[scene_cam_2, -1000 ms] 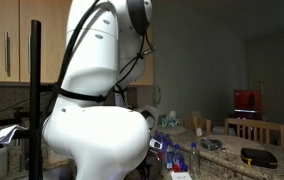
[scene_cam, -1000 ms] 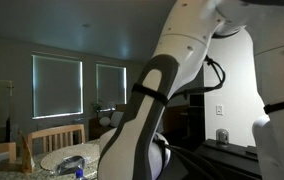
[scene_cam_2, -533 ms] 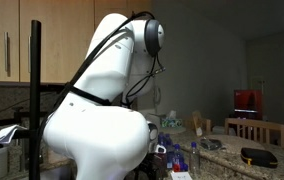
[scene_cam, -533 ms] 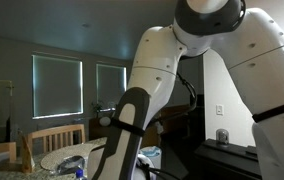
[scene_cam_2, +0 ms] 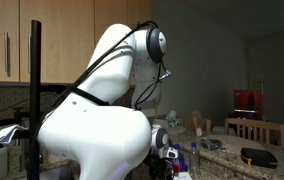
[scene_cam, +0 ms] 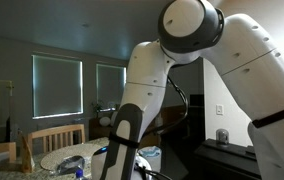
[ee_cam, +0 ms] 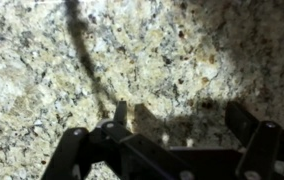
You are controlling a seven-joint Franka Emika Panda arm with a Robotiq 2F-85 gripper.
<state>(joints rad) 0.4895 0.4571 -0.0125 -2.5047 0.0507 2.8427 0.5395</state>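
Note:
In the wrist view my gripper [ee_cam: 172, 125] is open and empty, its two black fingers spread wide above a speckled granite countertop [ee_cam: 162, 50]. Nothing lies between the fingers; only the gripper's shadow falls on the stone. In both exterior views the white arm [scene_cam: 172, 70] [scene_cam_2: 102, 110] fills much of the picture, and in the second the gripper shows above the counter.
A wooden chair [scene_cam: 52, 137] and a round table with a plate and small things [scene_cam: 72, 160] stand by dark windows. Bottles and clutter [scene_cam_2: 187, 155] sit on the counter, with a black case [scene_cam_2: 257, 155], and wooden cabinets [scene_cam_2: 22, 40] behind.
The arm has swung: its elbow and upper joints moved across both exterior views and lowered toward the counter.

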